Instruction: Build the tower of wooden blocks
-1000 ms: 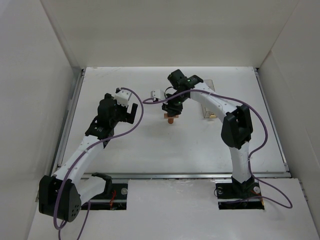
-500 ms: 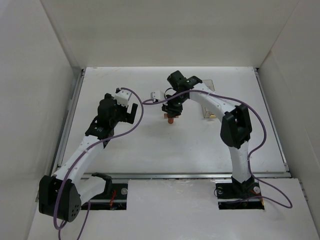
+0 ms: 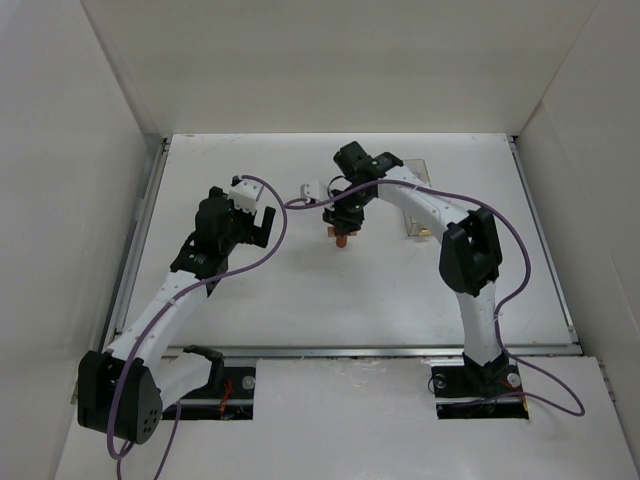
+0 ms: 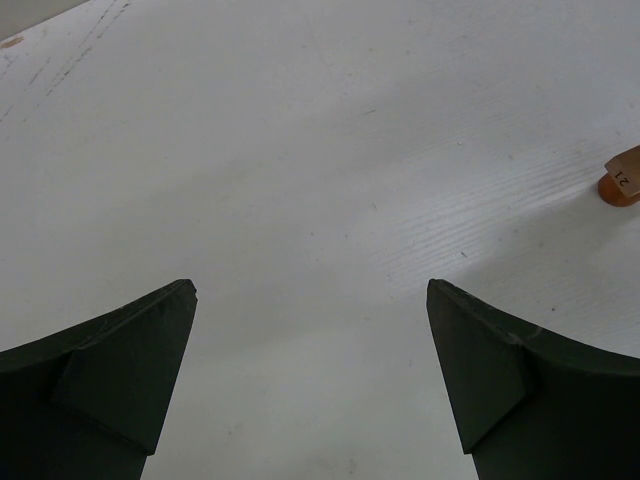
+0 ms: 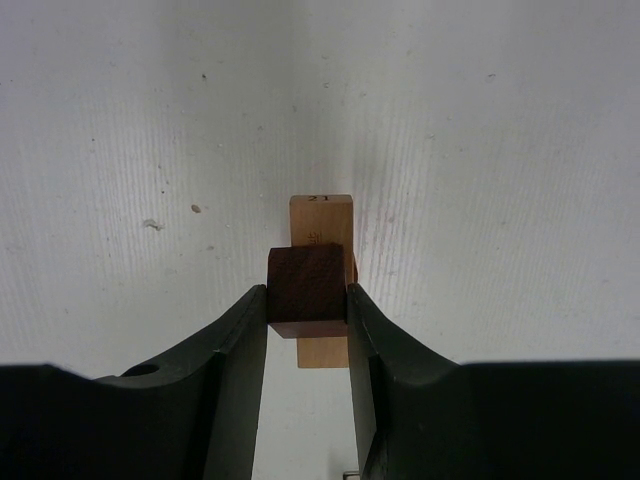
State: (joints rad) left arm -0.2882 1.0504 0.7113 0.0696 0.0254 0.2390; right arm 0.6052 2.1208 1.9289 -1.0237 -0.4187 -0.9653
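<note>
In the right wrist view a dark red-brown block [image 5: 307,290] is pinched between my right gripper's [image 5: 307,302] fingers, which are shut on it. It sits over a pale tan flat bar [image 5: 322,214] that runs away from the camera. From above, the right gripper [image 3: 341,229] points down at the small stack [image 3: 341,240] mid-table. The left wrist view catches the stack at its right edge: an orange-brown round piece [image 4: 616,190] under the tan bar's end [image 4: 628,163]. My left gripper [image 3: 262,226] hangs open to the stack's left, nothing between its fingers [image 4: 120,360].
A clear plastic box [image 3: 419,205] stands partly beneath the right arm's forearm. White walls enclose the table on the left, back and right. A metal rail [image 3: 370,351] runs along the near edge.
</note>
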